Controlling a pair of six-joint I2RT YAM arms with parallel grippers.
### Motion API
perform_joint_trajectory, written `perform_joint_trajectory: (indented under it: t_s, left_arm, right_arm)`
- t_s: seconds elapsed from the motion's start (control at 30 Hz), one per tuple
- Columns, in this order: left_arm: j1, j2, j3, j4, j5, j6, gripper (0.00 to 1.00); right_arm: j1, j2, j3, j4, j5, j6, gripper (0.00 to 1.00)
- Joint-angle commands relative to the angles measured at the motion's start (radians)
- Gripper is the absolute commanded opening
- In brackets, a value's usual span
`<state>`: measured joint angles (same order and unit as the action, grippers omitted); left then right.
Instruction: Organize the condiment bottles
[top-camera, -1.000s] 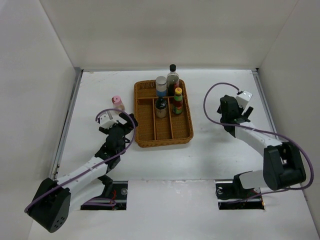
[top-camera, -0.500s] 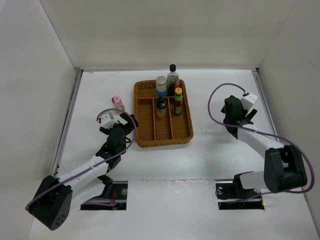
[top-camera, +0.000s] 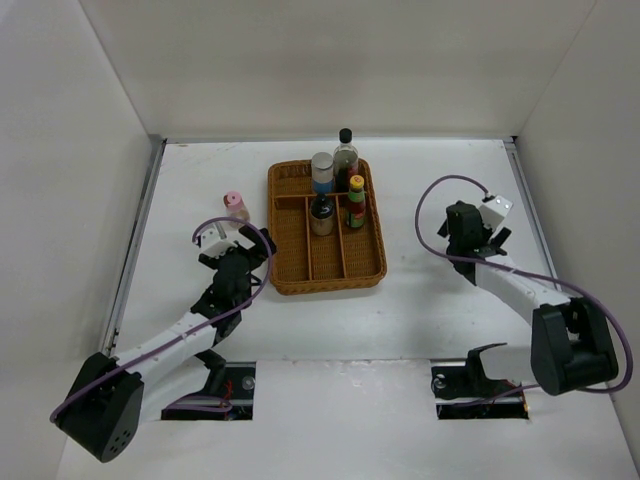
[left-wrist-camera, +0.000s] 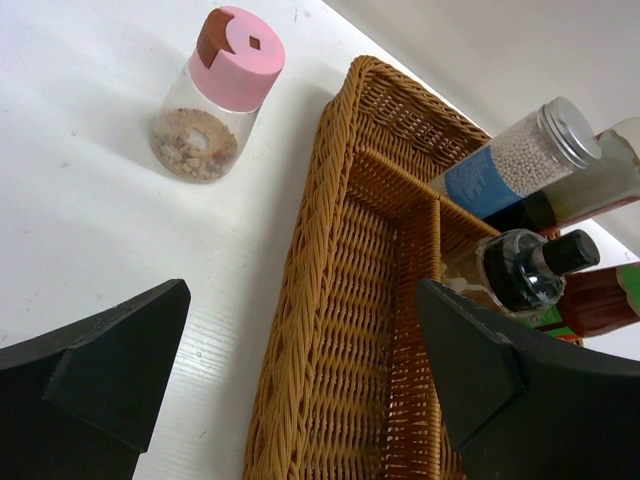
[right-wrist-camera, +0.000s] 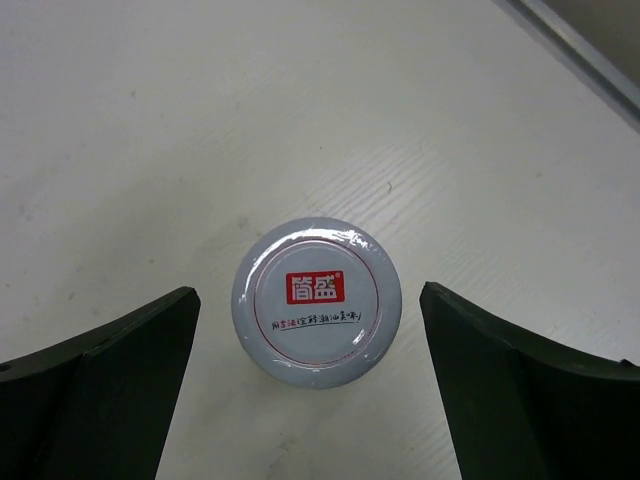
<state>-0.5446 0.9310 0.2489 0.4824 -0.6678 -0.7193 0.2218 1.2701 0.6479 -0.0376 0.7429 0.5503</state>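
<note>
- Top view: high up behind the robot, facing the back wall, far off, whole table (top-camera: 420, 310) in frame, wicker tray (top-camera: 325, 286) central.
- Left wrist view: low and close, peering forward through the left gripper (left-wrist-camera: 302, 290) along the tray's left wall, pink-lidded jar (left-wrist-camera: 225, 95) beside it.
- Right wrist view: straight down through the right gripper (right-wrist-camera: 310, 292), very near, white-lidded jar (right-wrist-camera: 316, 300) mid-frame.
- Shared: 2 views, top and left wrist, both catch tray and pink-lidded jar.
</note>
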Motion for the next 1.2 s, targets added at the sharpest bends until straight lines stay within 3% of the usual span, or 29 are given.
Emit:
perform_joint_trajectory:
  t_s: [0.0, 0.2, 0.27, 0.4, 0.6, 0.83, 1.03, 1.17]
  left_arm:
    - [-0.005, -0.029, -0.003, 0.030, 0.007, -0.011, 1.00]
    - [0.004, -0.040, -0.007, 0.028, 0.007, -0.011, 1.00]
    - [0.008, -0.044, -0.007, 0.024, 0.007, -0.009, 1.00]
    - [0.018, -0.037, 0.004, 0.019, -0.004, -0.005, 1.00]
    - [0.039, -0.023, 0.064, -0.047, -0.006, 0.014, 1.00]
    - [0.041, 0.003, 0.167, -0.152, -0.009, 0.070, 1.00]
    - [0.082, 0.012, 0.227, -0.168, -0.035, 0.101, 1.00]
    - [0.133, 0.057, 0.262, -0.171, -0.030, 0.109, 0.94]
  right_arm:
    - [-0.019, 0.057, -0.001, 0.025, -0.046, 0.036, 0.96]
    - [-0.012, 0.084, 0.018, 0.088, -0.018, 0.008, 0.60]
    - [0.047, 0.049, 0.022, 0.084, 0.034, -0.018, 0.53]
    - [0.193, -0.066, 0.039, 0.067, 0.091, -0.090, 0.52]
    - [0.427, -0.156, 0.113, 0.068, 0.050, -0.138, 0.52]
    - [0.595, 0.009, 0.219, 0.228, -0.075, -0.228, 0.53]
    - [0.635, 0.149, 0.263, 0.300, -0.114, -0.254, 0.53]
    - [0.646, 0.208, 0.274, 0.320, -0.105, -0.265, 0.55]
